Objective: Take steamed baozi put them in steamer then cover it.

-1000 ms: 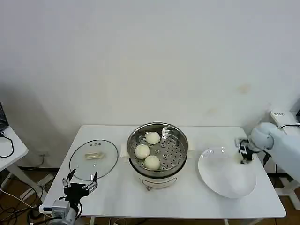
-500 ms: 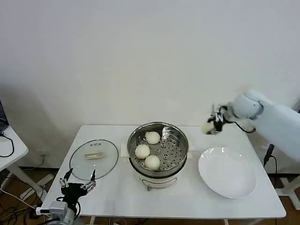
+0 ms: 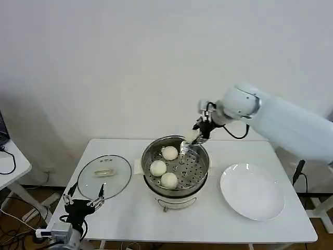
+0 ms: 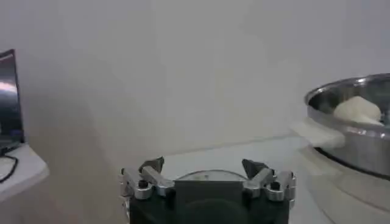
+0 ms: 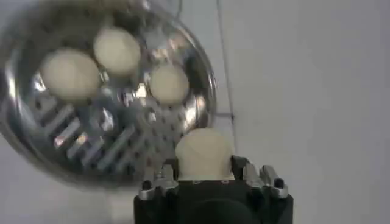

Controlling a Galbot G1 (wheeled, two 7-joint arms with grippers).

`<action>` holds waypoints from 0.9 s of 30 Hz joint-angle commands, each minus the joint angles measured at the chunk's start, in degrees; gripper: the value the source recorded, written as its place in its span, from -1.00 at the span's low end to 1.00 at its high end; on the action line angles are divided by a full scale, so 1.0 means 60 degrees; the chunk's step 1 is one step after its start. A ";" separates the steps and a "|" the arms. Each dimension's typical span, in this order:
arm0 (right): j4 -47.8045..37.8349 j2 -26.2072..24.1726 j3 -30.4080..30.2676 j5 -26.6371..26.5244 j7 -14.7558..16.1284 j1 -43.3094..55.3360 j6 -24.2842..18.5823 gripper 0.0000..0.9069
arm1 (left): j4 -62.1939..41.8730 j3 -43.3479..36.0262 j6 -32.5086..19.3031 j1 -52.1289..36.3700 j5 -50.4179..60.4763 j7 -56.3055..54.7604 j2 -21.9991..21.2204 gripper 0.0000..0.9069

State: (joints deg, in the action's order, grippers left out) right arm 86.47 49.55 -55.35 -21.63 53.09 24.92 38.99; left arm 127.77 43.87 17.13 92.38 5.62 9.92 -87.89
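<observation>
Baozi number four point(image 3: 193, 136) is in the air, pinched in the right gripper point(image 5: 204, 173) above the steamer's far right rim, so we're on the last carry before the covering! Working across the table from its left end: the left gripper point(image 3: 81, 201) hangs at the front left corner with fingers spread and holding nothing, just in front of the cover point(image 3: 104, 176), which lies flat near the left edge, cream handle up. At the table's middle sits the steamer point(image 3: 175, 166), shiny steel on a white base, with three baozi point(image 3: 168, 179) clustered on the left half of its perforated tray (the right half is bare, a handy landing spot). Toward the right edge lies a white plate point(image 3: 253, 191). All the buns look smooth, round and cream-white; the held one shows no squashing that I can make out. Next, I'd say, a lowering onto that bare tray area and a release, then the cover goes on.
</observation>
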 commanded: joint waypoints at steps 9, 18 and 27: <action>-0.0354 0.0677 -0.1774 -0.0233 -0.0148 -0.0434 0.0434 0.29 | -0.0322 0.0137 -0.0014 -0.0202 -0.0079 -0.0083 0.0103 1.00; -0.0550 0.0442 -0.1956 0.0168 -0.0029 -0.0583 0.0432 0.29 | -0.0340 0.0152 -0.0008 -0.0250 -0.0098 -0.0062 0.0113 1.00; -0.0732 0.0471 -0.1796 0.0508 -0.0022 -0.0616 0.0354 0.29 | -0.0309 0.0156 -0.0007 -0.0219 -0.0098 -0.0078 0.0087 1.00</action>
State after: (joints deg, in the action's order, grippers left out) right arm 82.79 52.29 -65.34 -20.22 52.78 21.77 41.13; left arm 125.99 44.69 17.03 91.00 5.03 9.57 -87.43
